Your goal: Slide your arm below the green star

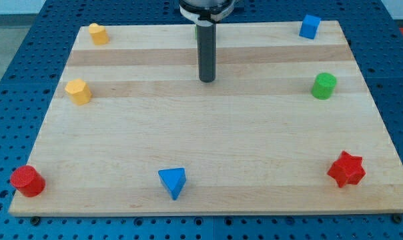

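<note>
My tip [207, 80] rests on the wooden board [208, 147] in its upper middle part. The dark rod rises straight from it to the view's top edge. The green star barely shows now: the rod and the arm's body stand in front of the spot near the board's top edge where it showed earlier. The tip is a short way toward the view's bottom from that spot. It touches no block.
A blue cube [309, 26] sits top right, with a green cylinder [324, 86] below it. Two yellow blocks [98, 33] [78, 91] are at the left. A red cylinder [27, 181], a blue triangle [173, 182] and a red star [346, 169] lie along the bottom.
</note>
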`<state>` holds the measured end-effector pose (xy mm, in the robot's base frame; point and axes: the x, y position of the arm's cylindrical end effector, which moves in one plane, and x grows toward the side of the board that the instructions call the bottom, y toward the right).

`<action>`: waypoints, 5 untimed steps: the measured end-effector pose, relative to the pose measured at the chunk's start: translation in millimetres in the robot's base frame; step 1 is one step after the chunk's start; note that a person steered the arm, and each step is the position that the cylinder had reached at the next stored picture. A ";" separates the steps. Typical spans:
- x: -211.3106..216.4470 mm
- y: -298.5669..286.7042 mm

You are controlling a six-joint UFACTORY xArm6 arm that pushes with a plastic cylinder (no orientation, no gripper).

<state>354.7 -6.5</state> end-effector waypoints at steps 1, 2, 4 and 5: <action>-4.6 -0.1; -11.9 -0.2; -43.5 -1.0; -56.5 -5.3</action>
